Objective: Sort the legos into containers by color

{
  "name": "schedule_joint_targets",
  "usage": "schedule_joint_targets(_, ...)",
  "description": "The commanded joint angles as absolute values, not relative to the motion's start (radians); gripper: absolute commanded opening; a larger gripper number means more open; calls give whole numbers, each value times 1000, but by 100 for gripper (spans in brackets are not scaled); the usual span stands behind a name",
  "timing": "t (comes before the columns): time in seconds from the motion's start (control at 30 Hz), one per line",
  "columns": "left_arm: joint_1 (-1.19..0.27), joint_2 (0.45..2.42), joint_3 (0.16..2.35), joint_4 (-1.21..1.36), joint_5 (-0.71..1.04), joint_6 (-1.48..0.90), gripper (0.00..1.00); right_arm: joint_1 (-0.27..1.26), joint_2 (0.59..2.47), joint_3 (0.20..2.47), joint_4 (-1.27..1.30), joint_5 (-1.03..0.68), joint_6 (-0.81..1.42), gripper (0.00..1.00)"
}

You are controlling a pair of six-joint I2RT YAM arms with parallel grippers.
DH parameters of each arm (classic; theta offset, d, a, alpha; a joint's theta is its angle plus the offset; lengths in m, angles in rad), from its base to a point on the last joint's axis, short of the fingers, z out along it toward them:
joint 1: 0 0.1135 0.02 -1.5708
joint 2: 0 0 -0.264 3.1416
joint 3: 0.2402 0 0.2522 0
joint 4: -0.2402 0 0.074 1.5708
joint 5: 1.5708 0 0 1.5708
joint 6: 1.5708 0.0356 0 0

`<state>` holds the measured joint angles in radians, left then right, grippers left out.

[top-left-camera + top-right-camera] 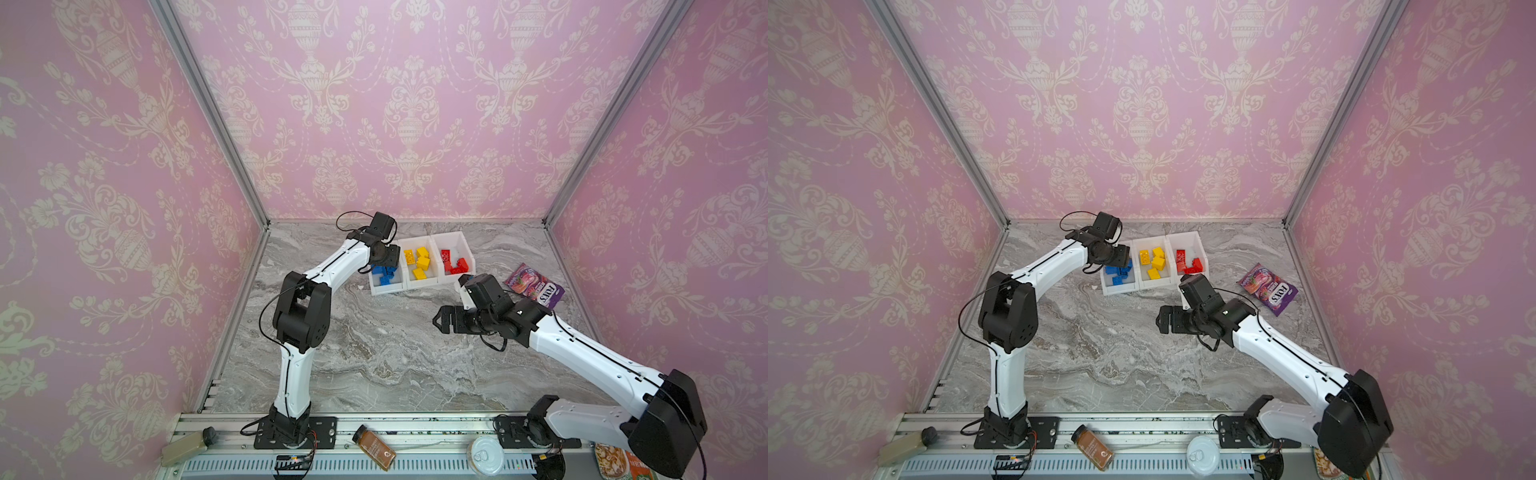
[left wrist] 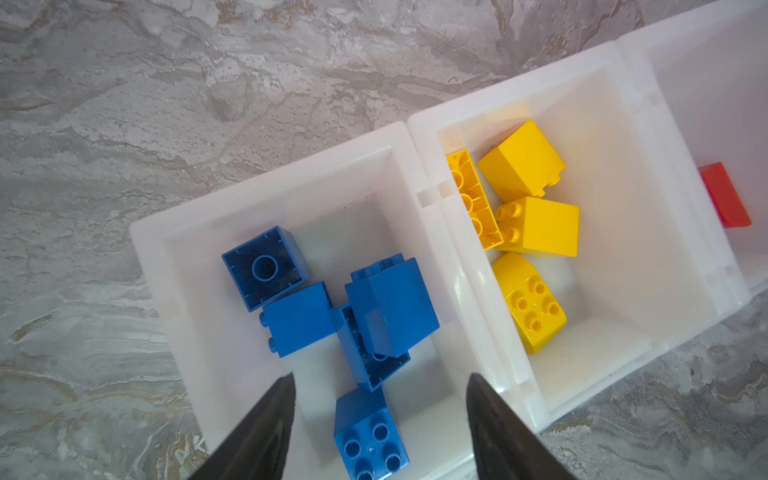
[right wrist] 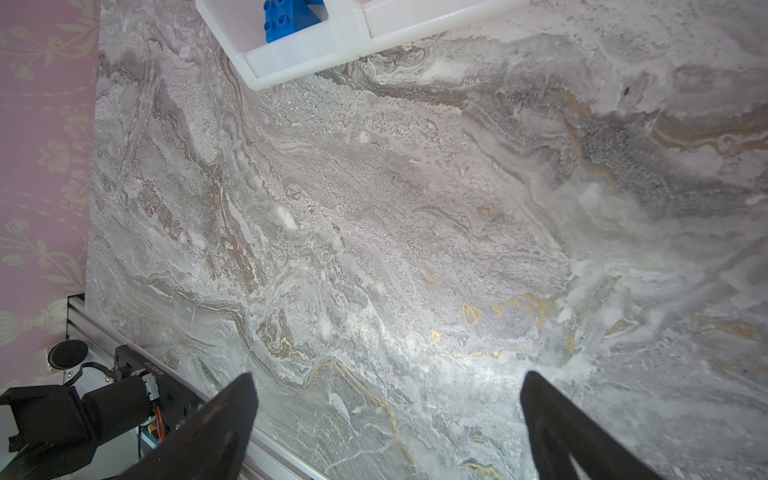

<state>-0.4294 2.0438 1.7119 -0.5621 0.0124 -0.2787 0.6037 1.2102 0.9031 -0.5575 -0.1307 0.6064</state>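
- The left gripper (image 2: pixel 380 378) hangs over the end bin of three joined white plastic open-top bins (image 2: pixel 266 178). Its jaws are parted and empty.
- Directly beneath it lie the chunky blue studded plastic bricks (image 2: pixel 390 307), loosely heaped. One bin over from it are the yellow bricks (image 2: pixel 536 224), and farthest from it the red bricks (image 1: pixel 455 264).
- The right gripper (image 3: pixel 388 374) stands wide, holding nothing, above bare grey marbled tabletop (image 3: pixel 415 208).
- This looks like the drop-off of a blue brick, late in the sort — no loose brick shows on the tabletop.
- The next move likely calls for a straight lift clear of the bin walls, then a check for stragglers hidden behind the arms.
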Motion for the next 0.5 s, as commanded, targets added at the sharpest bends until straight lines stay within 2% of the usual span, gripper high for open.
schedule_joint_targets(0.0, -430, 1909, 1610, -455, 3, -274, 73, 573, 1201, 913, -550, -99, 575, 100)
schedule_joint_targets(0.17, -423, 1734, 1386, -323, -47, -253, 99, 495, 1211, 944, -541, -74, 500, 100)
schedule_joint_targets(0.33, -357, 1548, 1155, -203, -66, -239, 99, 423, 1235, 978, -500, 44, 419, 100)
schedule_joint_targets(0.47, -285, 1426, 997, -128, -127, -200, 99, 377, 1252, 973, -415, 215, 343, 100)
